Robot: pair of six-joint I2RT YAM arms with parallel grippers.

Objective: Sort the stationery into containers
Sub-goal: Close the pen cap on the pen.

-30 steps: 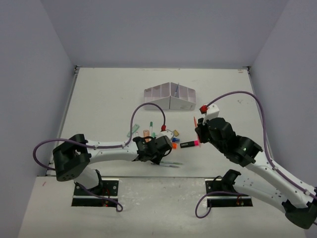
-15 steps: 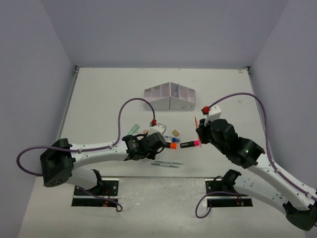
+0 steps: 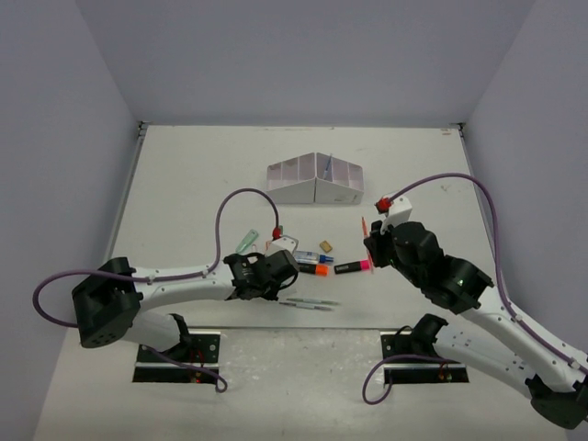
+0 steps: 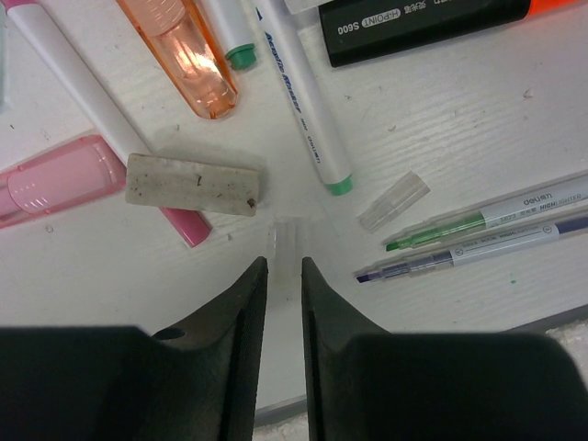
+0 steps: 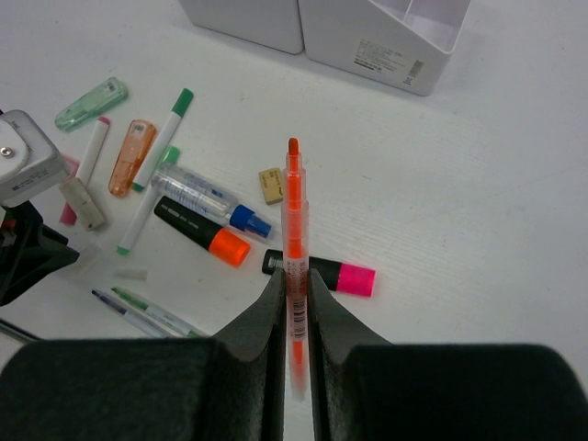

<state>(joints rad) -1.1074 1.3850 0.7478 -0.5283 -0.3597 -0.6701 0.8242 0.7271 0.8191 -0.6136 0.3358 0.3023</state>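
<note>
Two grippers sit on the near side of the white organiser box (image 3: 317, 188). The right gripper (image 5: 294, 280), to the near right of the box, is clenched on a thin orange pen (image 5: 293, 211), which runs out beyond the fingertips and points toward the box. The left gripper (image 4: 283, 268) is down at the table (image 3: 184, 184), to the near left of the box and well apart from it. Its jaws stand a narrow slit apart at the end of a small clear cap (image 4: 284, 234); whether they pinch it cannot be told.

The loose stationery lies around that gripper, all on the box's near side:
- a grey eraser (image 4: 191, 184) lying across a pink-tipped white pen (image 4: 73, 78)
- an orange translucent piece (image 4: 188, 55)
- a black highlighter with an orange end (image 5: 197, 231)
- a black highlighter with a pink end (image 5: 322, 271)
- farthest from the box, a green pen (image 4: 478, 220) just beside a grey-blue pen (image 4: 478, 246)
</note>
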